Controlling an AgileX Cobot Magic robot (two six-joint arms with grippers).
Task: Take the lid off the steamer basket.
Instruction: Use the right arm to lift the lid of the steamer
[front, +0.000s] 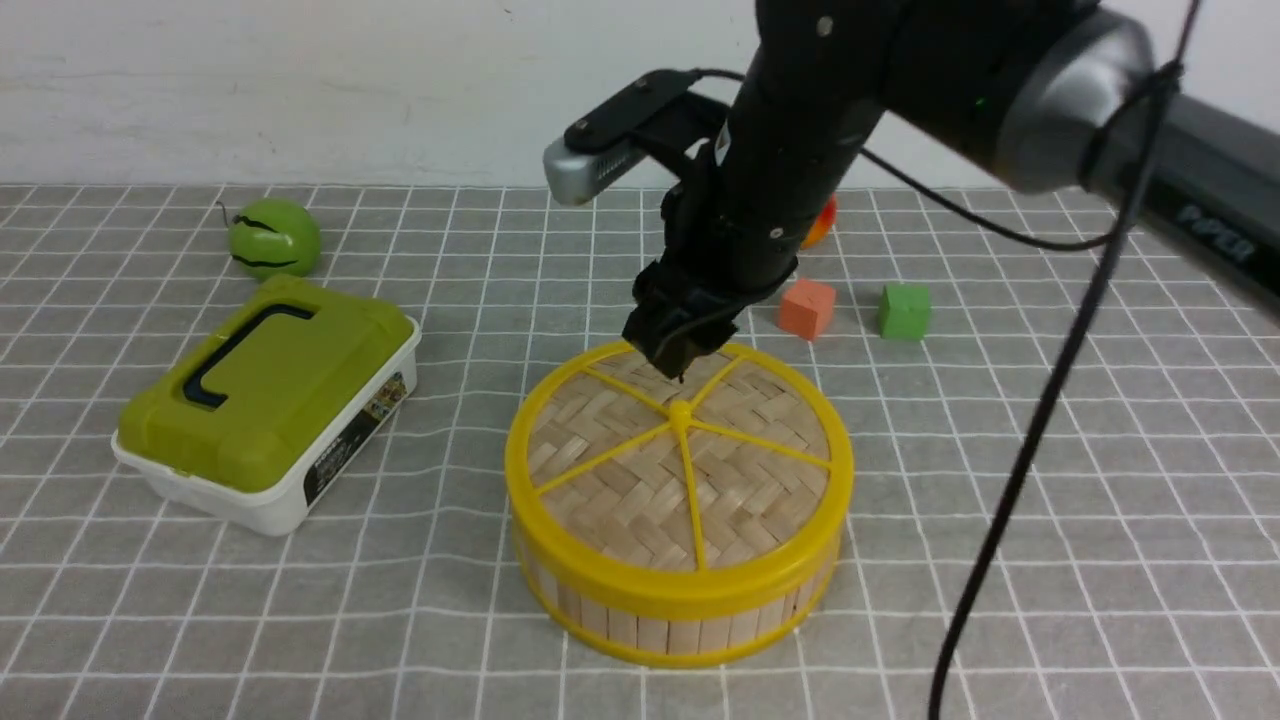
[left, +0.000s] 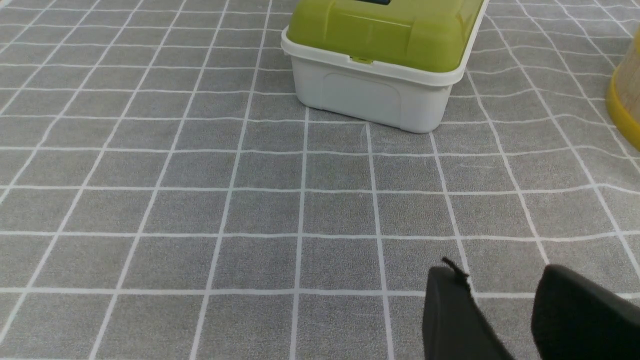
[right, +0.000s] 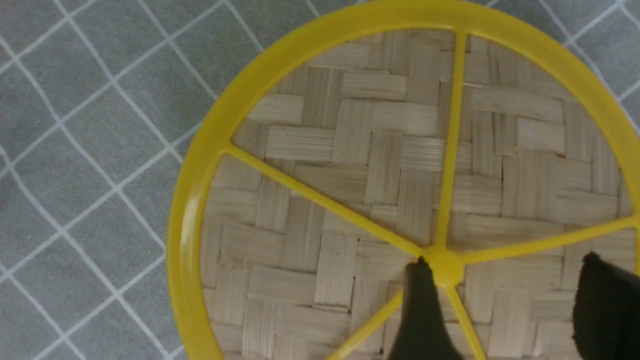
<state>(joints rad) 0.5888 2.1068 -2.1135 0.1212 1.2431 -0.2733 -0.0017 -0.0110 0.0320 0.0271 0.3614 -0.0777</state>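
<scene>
Lid location: the lid (front: 680, 470) sits flat and fully seated on the steamer basket (front: 640, 625), mid-table on the grey checked mat (front: 300, 620); not yet lifted.
Neighbours: a white box with a green lid (front: 270, 400) stands well apart on the robot's left; an orange cube (front: 806, 308) and a green cube (front: 905, 311) lie beyond the basket.
Right pincer: the right gripper (right: 506, 257) hangs directly over the lid, jaws apart and empty. In the wrist view one finger (right: 420, 310) is just beside the centre knob (right: 445, 267); the other is well off to the side. Contact with the lid cannot be told.
Left pincer: the left gripper (left: 500, 267) is low over bare mat, jaws apart, holding nothing.
Build of lid: woven bamboo strips inside a thick yellow rim (front: 680, 585), braced by thin yellow spokes (right: 320, 197). It looks light and fairly stiff.
Surface: the plastic parts look smooth and probably slick; the weave is matte, with more bite.
Weak points: the spokes look slender and the weave could dent if pressed hard.
Hold point: the centre knob is the likely grip. It is small, so the jaws must be centred on it before closing.
Alternative hold: pinch across the rim edge, though that would probably tilt the lid.
Risk: if the fit is snug, the light basket may rise with the lid.
</scene>
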